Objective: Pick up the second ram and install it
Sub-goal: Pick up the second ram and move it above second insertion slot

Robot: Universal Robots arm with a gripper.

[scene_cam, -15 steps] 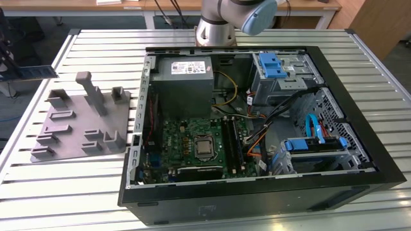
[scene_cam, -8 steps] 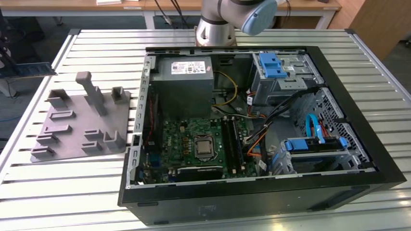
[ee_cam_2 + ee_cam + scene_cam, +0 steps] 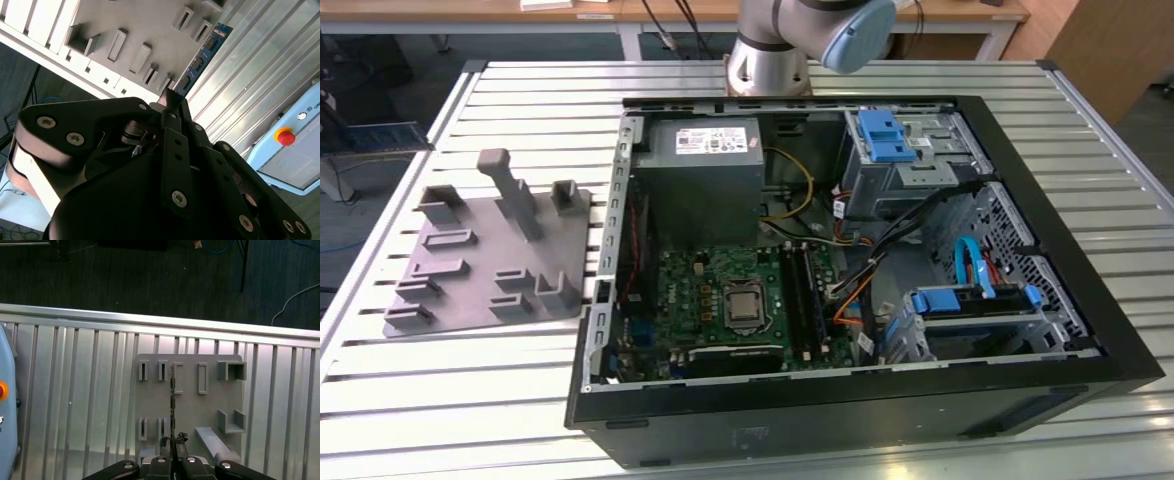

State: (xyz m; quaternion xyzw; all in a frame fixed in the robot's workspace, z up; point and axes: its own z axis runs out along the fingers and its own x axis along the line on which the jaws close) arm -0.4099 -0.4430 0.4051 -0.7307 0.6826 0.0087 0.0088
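Note:
The second ram (image 3: pixel 204 52) is a thin blue board with dark chips, and my gripper (image 3: pixel 170 100) is shut on one of its ends. In the first wrist view the ram (image 3: pixel 172 400) appears edge-on as a thin dark line running out from the gripper (image 3: pixel 172 441). It hangs in the air over the grey tray (image 3: pixel 210 410) with its upright blocks, apart from the tray (image 3: pixel 135 25). In the exterior view the tray (image 3: pixel 467 270) lies left of the open computer case (image 3: pixel 854 410). The black slot rails (image 3: pixel 798 290) sit on the green motherboard, beside the processor socket (image 3: pixel 744 305).
The slatted metal table (image 3: pixel 440 400) carries the case and the tray. Inside the case are a grey power supply (image 3: pixel 700 170), blue drive brackets (image 3: pixel 887 135) and loose cables (image 3: pixel 894 235). A pale box with a red button (image 3: pixel 285 136) stands beside the table. The arm's base (image 3: pixel 767 60) is behind the case.

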